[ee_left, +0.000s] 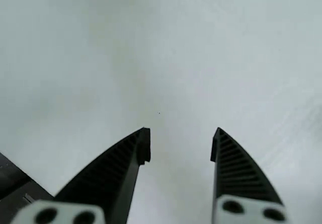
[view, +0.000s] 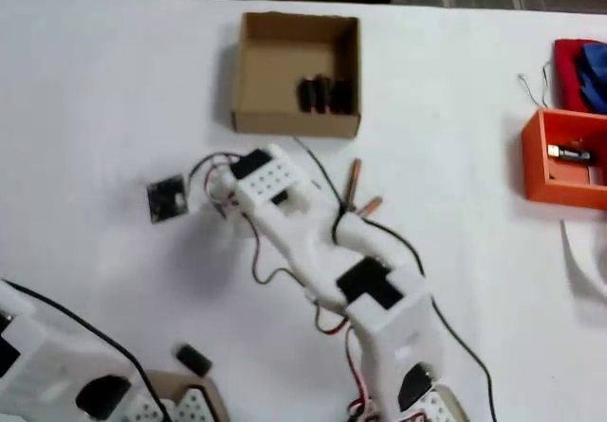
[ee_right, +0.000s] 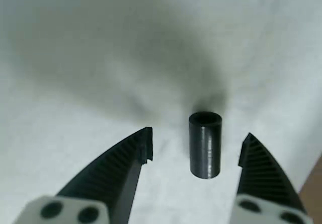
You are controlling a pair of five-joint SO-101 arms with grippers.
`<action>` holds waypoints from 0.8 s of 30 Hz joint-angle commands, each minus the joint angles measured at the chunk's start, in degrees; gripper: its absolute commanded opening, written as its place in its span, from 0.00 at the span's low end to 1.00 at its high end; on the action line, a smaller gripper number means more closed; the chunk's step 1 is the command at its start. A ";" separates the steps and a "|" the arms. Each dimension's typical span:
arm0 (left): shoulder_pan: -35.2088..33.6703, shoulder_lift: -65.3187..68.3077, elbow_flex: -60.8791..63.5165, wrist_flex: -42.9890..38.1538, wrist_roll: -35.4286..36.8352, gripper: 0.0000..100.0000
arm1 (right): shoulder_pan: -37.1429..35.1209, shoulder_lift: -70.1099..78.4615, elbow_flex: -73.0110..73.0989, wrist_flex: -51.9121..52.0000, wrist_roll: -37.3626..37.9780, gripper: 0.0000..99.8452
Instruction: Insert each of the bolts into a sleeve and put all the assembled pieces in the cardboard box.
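Note:
A black sleeve (ee_right: 205, 144) stands upright on the white table, its open bore facing up. My right gripper (ee_right: 196, 144) is open around it, and neither finger touches it. My left gripper (ee_left: 180, 143) is open over bare table with nothing between its fingers. The cardboard box (view: 256, 71) sits at the back middle and holds black assembled pieces (view: 325, 94). An arm (view: 285, 213) bends down over the table just in front of the box. Two copper-coloured bolts (view: 354, 181) lie beside that arm.
A small black piece (view: 193, 357) lies near the front edge beside the other arm (view: 57, 365). An orange tray (view: 541, 161) and a red and blue object (view: 579, 69) sit at the far right. Cables (view: 446, 327) trail over the table.

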 commanded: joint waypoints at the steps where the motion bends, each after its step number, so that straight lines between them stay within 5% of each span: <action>1: -0.53 -0.44 -2.07 -0.97 -0.44 0.22 | 0.13 1.71 -4.48 -0.57 0.35 0.27; 20: -0.18 -0.53 -2.42 -0.88 -0.18 0.22 | 3.65 9.19 -11.43 1.63 0.44 0.27; 24: -0.35 -0.53 -2.42 -0.88 -0.18 0.22 | 4.09 9.19 -11.43 1.63 0.44 0.16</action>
